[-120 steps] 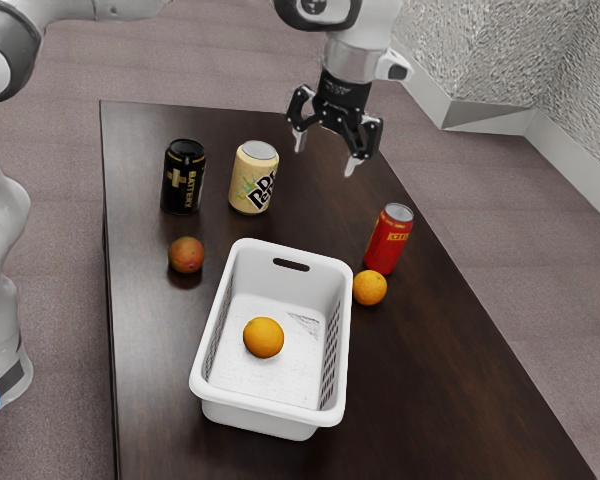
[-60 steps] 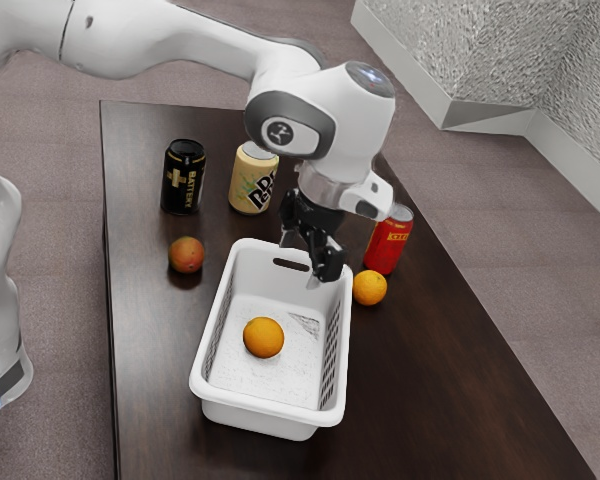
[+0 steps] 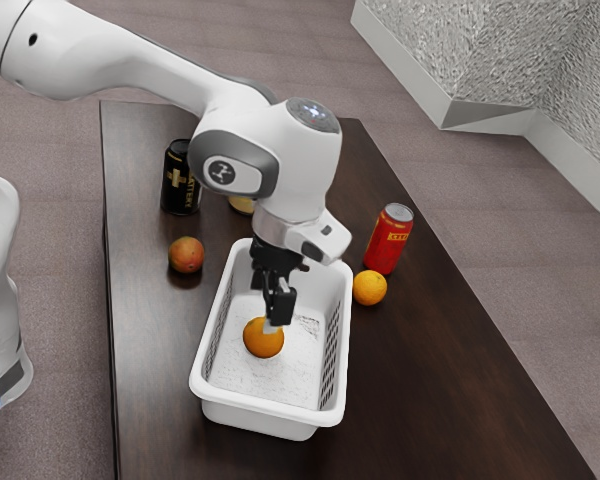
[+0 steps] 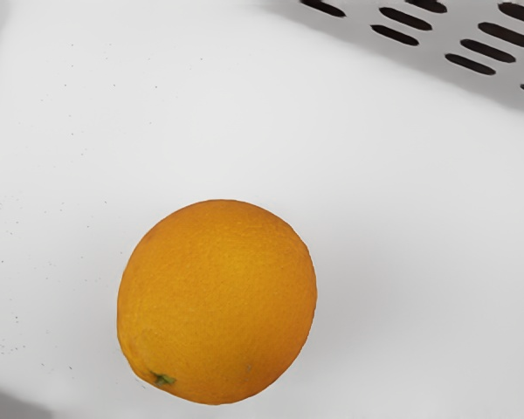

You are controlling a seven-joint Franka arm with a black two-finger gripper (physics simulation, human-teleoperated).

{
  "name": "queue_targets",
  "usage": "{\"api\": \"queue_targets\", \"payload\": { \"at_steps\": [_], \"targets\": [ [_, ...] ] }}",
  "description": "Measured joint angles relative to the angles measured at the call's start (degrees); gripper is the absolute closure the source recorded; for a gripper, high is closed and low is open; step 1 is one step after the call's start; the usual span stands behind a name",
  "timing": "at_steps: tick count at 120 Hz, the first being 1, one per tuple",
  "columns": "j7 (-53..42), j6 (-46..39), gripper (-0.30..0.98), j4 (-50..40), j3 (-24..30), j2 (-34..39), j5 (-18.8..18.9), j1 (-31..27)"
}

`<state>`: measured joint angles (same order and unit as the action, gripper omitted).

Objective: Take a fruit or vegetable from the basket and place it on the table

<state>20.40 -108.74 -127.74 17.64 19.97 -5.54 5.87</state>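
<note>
The orange (image 3: 263,343) lies in the basket (image 3: 270,409); its dimpled rind should grip well, firm and moderately heavy, best taken across its widest part. Just above, at 12 o'clock in the exterior view, the end effector (image 3: 263,308) is released, fingers parted. The basket looks like smooth, stiff plastic with slotted walls; at 2 o'clock, a cylindrical red can (image 3: 388,242) stands on the dark, wood-grained desk (image 3: 440,370).

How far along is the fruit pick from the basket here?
Done: the gripper is lined up over the basket, close to the orange inside.
In hand: the approach only, it seems; the orange lies on the basket's white floor.
Left: grasping it, lifting it past the rim and setting it on the dark table.
</note>
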Motion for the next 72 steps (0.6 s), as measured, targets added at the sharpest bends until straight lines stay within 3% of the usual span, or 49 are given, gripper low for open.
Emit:
{"api": "queue_targets", "payload": {
  "at_steps": [72],
  "targets": [
    [-10.9,-2.1,0.0,-3.7,2.5,1.3,-0.4,-4.0]
  ]
}}
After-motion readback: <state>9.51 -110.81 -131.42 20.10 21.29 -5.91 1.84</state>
